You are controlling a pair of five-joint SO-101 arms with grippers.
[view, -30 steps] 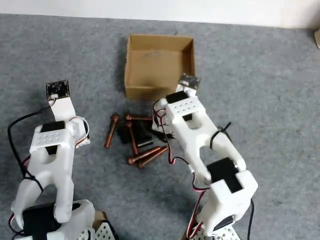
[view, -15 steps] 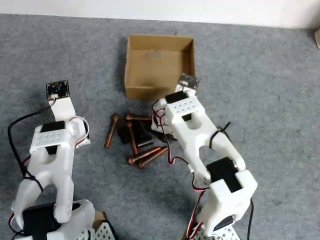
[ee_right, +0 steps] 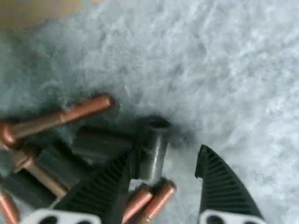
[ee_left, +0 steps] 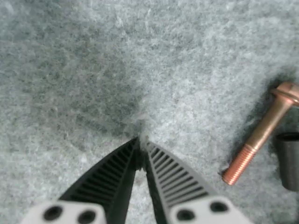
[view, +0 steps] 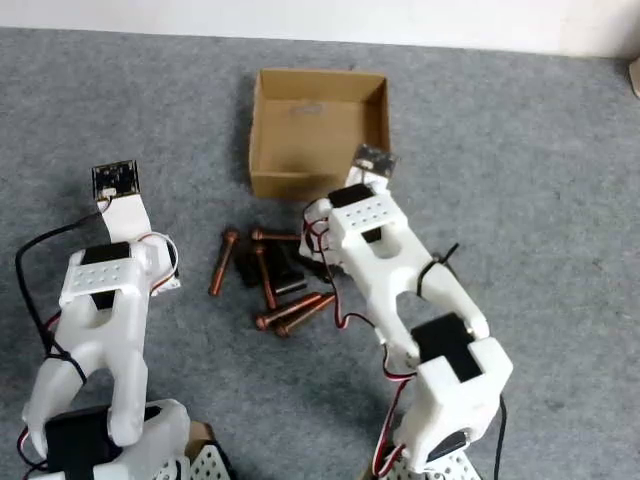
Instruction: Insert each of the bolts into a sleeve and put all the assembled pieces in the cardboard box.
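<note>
Our right gripper [ee_right: 164, 156] hangs open just in front of the cardboard box [view: 300, 184]. A black sleeve [ee_right: 153, 147] lies between its jaws, long axis pointing away from the wrist, so we judge closing would pinch across its width. Our left gripper [ee_left: 141, 143] is closed, farther from the box, beside a copper bolt [ee_left: 261, 135].

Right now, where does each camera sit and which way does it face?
High view: fixed overhead, looking down on the cardboard box, the bolt pile, the left arm and the right arm.
Left wrist view: on the left arm, facing down at grey mat past the shut left tool; one bolt lies aside.
Right wrist view: on the right arm, facing down past the open right tool at a sleeve in the pile.
Shared: high and right wrist views both show that pile.
</note>
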